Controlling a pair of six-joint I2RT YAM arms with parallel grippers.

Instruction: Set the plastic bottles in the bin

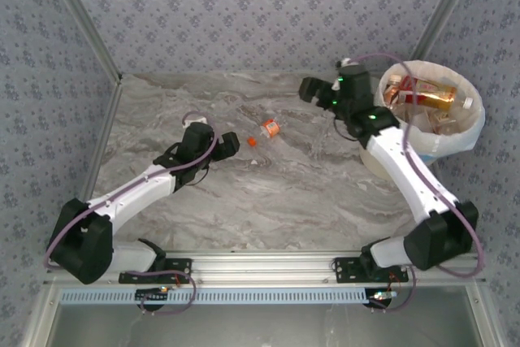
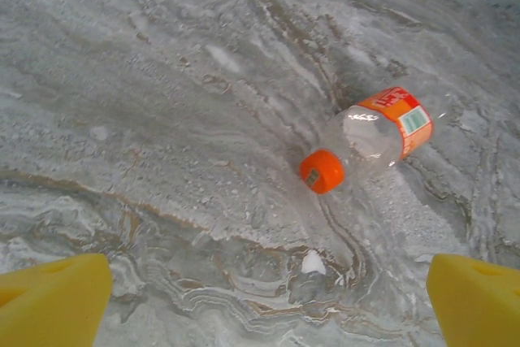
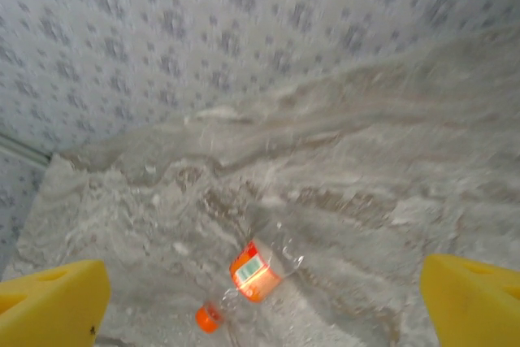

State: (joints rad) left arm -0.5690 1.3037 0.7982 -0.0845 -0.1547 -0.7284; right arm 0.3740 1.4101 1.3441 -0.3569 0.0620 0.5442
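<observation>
One clear plastic bottle (image 1: 268, 129) with an orange cap and orange label lies on its side on the marble table (image 1: 284, 193). My left gripper (image 1: 230, 146) sits just left of its cap, open and holding nothing. In the left wrist view the bottle (image 2: 378, 132) lies ahead and to the right of my left gripper (image 2: 268, 306). My right gripper (image 1: 315, 92) hovers open and holding nothing between the bottle and the bin (image 1: 479, 115). In the right wrist view the bottle (image 3: 260, 270) lies below the right gripper (image 3: 264, 306). Several bottles (image 1: 422, 95) lie inside the cream-lined bin.
Patterned walls and slanted metal frame posts (image 1: 81, 26) close the table on three sides. The bin stands at the back right corner, beside my right arm's forearm (image 1: 406, 164). A small white speck (image 2: 312, 263) lies on the marble near the left gripper.
</observation>
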